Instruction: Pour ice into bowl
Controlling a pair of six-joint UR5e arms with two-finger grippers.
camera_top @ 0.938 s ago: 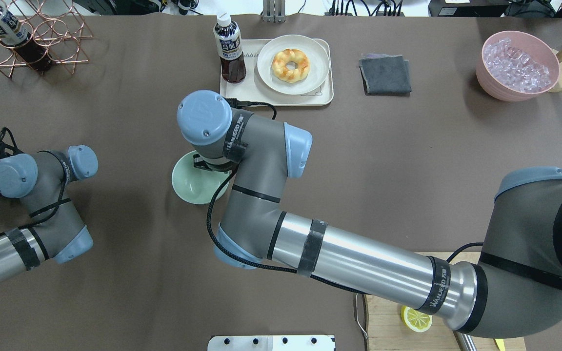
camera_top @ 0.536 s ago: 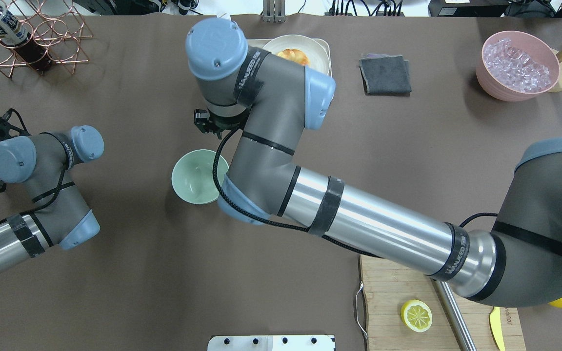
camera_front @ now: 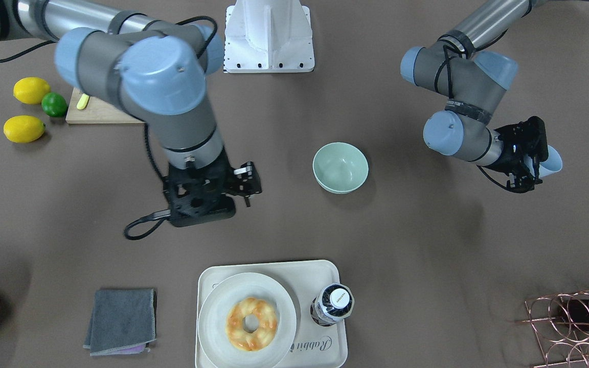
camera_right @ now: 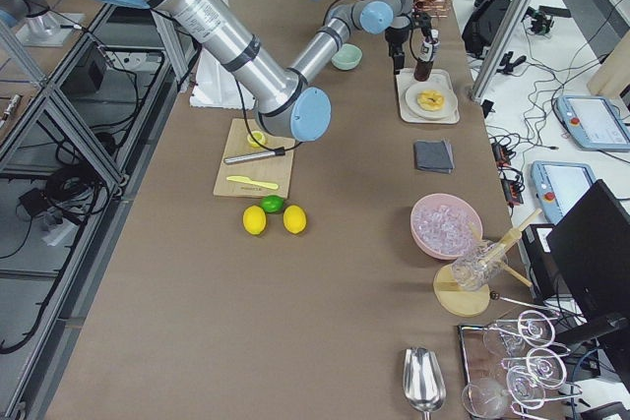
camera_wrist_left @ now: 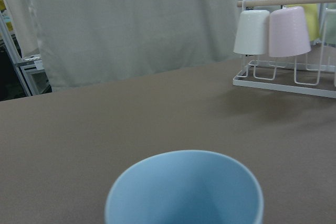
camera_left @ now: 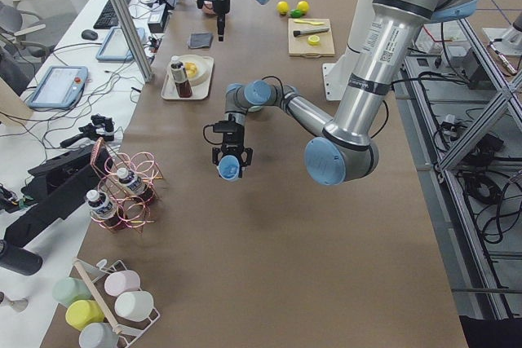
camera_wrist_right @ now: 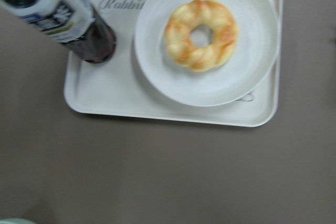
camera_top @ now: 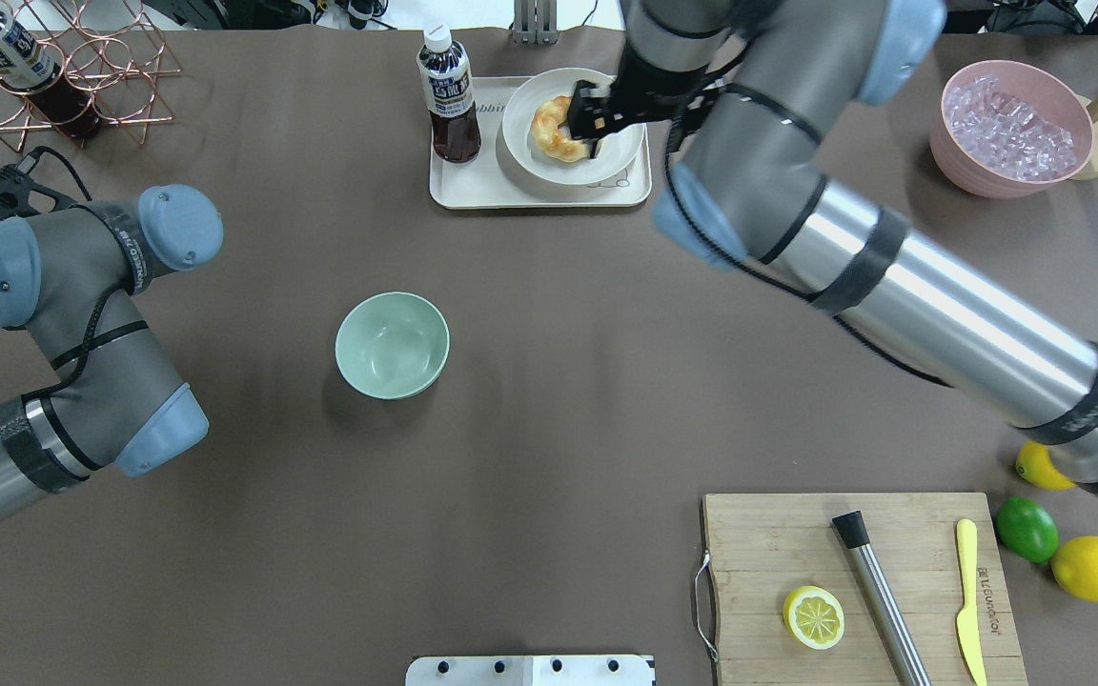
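The pale mint-green bowl (camera_top: 392,345) stands upright and empty on the brown table, also in the front view (camera_front: 340,167). My left gripper (camera_front: 534,168) is shut on a light blue cup (camera_front: 551,161) far to the bowl's left, held above the table (camera_left: 229,170). The left wrist view shows the cup's rim (camera_wrist_left: 184,190); no ice shows in it. Clear ice cubes (camera_top: 1011,129) fill the dusty-pink tub (camera_top: 949,157) at the far right. My right gripper (camera_top: 589,124) is open and empty, high over the table, short of the doughnut (camera_wrist_right: 201,35).
A cream tray (camera_top: 539,191) holds the doughnut plate and a dark drink bottle (camera_top: 447,95). A grey cloth (camera_top: 754,143) lies to its right. A cutting board (camera_top: 768,543) with lemon slice, muddler and knife is near right. A copper rack (camera_top: 82,76) stands far left.
My right arm rose off the bowl and swung away toward the far tray, leaving the bowl on the table. My left arm moved slightly forward with the cup.
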